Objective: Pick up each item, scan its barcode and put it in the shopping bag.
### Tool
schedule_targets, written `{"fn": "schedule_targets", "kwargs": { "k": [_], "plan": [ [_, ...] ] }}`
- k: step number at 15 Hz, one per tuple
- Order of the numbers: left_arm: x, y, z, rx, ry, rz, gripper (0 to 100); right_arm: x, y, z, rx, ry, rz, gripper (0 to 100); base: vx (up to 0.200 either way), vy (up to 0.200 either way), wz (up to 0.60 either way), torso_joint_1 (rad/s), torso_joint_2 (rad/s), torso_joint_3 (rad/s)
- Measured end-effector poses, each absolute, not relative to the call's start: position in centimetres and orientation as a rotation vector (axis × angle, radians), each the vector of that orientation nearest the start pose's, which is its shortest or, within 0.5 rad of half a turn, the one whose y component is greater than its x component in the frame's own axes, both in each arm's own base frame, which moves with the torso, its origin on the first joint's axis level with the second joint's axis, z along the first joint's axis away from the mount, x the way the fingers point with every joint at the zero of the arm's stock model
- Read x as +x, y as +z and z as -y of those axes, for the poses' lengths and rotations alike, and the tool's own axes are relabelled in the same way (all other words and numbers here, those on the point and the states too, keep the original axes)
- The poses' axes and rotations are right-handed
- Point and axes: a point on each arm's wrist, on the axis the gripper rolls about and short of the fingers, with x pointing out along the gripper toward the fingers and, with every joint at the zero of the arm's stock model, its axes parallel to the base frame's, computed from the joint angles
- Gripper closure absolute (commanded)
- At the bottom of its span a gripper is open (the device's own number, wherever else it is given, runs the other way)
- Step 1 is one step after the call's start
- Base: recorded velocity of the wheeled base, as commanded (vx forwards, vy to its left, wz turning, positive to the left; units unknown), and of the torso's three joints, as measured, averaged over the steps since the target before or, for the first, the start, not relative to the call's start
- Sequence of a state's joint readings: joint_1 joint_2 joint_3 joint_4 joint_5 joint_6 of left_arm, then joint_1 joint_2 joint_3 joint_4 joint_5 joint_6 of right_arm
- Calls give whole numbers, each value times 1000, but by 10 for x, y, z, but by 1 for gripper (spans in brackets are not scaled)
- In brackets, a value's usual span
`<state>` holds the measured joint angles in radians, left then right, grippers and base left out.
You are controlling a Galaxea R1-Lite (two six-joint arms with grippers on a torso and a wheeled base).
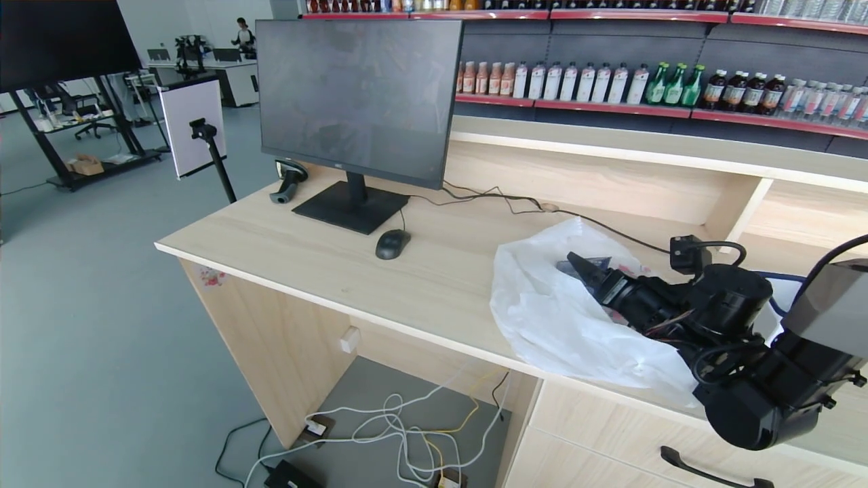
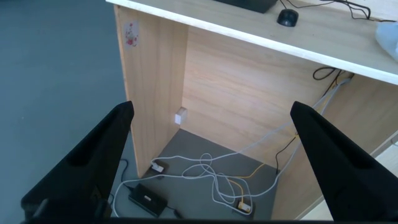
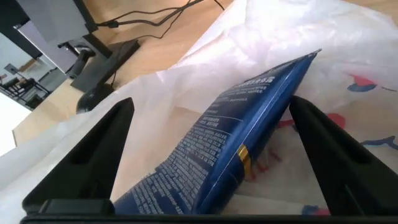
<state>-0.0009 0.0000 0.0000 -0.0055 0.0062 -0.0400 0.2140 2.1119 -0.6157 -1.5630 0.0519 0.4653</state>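
White film shopping bag (image 1: 542,305) lies on the worktop (image 1: 352,271), right tool (image 1: 580,263) in its mouth. Next, left tool (image 2: 211,115): apart, empty, below the worktop edge. Last, right tool apart either side of blue packet (image 3: 236,137) inside the shopping bag; judged light, slippery; pinch mid-body.
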Motion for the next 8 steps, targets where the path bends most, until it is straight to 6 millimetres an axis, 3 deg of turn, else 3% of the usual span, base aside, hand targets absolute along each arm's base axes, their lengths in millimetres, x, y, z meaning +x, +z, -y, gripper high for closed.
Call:
{"fn": "schedule_targets", "kwargs": {
  "k": [3, 8],
  "plan": [
    [-23, 76, 0, -40, 4, 6, 0, 340, 106, -68, 443, 265, 52, 0, 0, 0, 0, 0, 0, 0],
    [-23, 76, 0, -40, 4, 6, 0, 328, 145, -50, 301, 238, 193, 0, 0, 0, 0, 0, 0, 0]
  ]
}}
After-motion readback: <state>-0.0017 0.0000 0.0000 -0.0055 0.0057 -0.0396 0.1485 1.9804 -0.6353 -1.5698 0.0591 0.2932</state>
